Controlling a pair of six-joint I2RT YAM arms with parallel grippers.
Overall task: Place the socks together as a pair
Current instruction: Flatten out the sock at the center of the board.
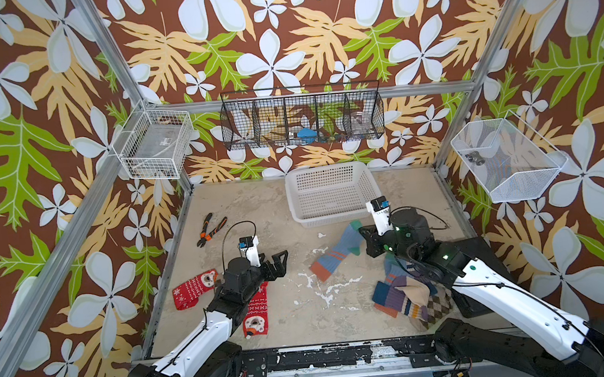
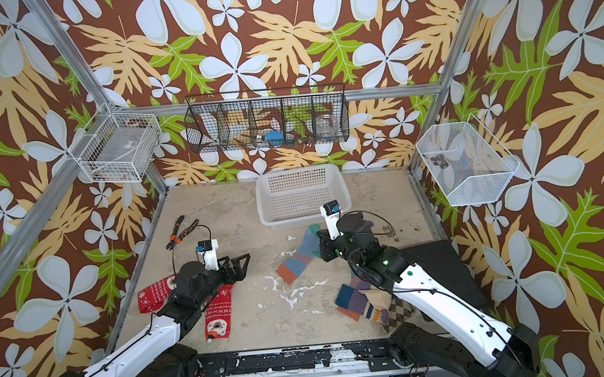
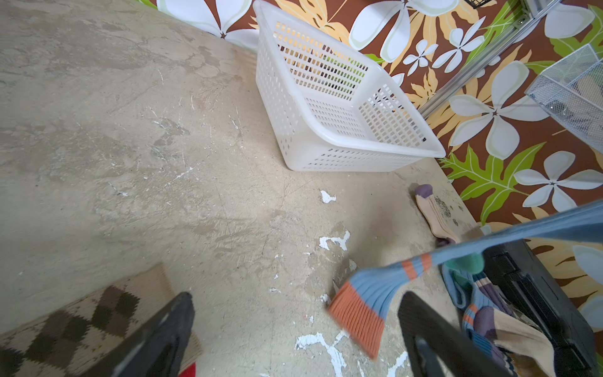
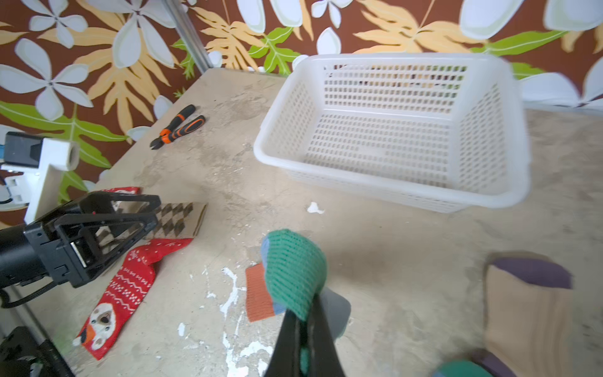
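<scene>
Right wrist view: right gripper (image 4: 303, 315) clenched on the green toe of the blue sock (image 4: 293, 264), held above the tabletop (image 4: 391, 244).
Left wrist view: left gripper (image 3: 297, 303) spread wide, grasping nothing, over a brown argyle sock (image 3: 81, 320) that its arm largely hides in both top views.
Top views: blue sock slants from the right gripper toward mid-tabletop, orange cuff at its far end; whether the cuff touches is unclear.
Cream sock (image 3: 437, 212): purple toe, lying flat; shown only by the wrist views.
Red snowflake socks (image 1: 193, 288): two, either side of the left arm.
Sock pile (image 1: 407, 296): under the right arm, near the front edge.
</scene>
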